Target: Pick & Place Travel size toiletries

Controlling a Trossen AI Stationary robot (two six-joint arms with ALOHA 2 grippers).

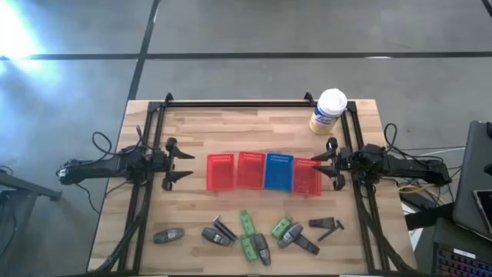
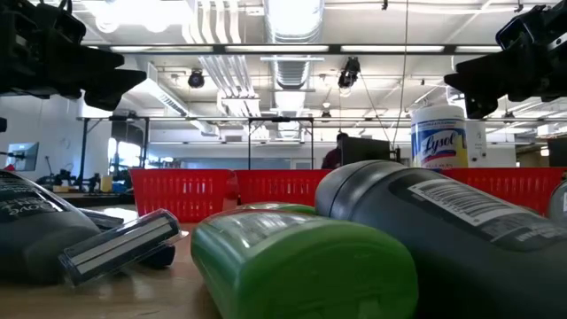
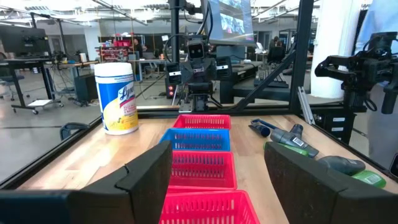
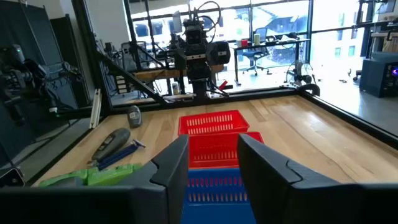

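The travel size toiletries lie in a loose row along the table's near edge: grey oval tubes [image 1: 167,235] [image 1: 262,248], green packs [image 1: 247,225] [image 1: 281,228] and black angular pieces [image 1: 326,225] [image 1: 224,228]. In the low view a green pack [image 2: 301,261] and a grey tube [image 2: 452,239] lie flat close to the camera. My left gripper [image 1: 188,165] [image 3: 217,155] hangs open above the table's left side, pointing level at the baskets. My right gripper [image 1: 317,165] [image 4: 212,146] hangs over the right side facing it, its fingers apart by a narrower gap. Neither touches anything.
Several mesh baskets stand in a row at the table's middle: red [image 1: 221,171], red [image 1: 250,171], blue [image 1: 279,171], red [image 1: 307,177]. A white-lidded yellow canister [image 1: 329,111] stands at the far right. A black frame rail [image 1: 238,102] runs along the far edge.
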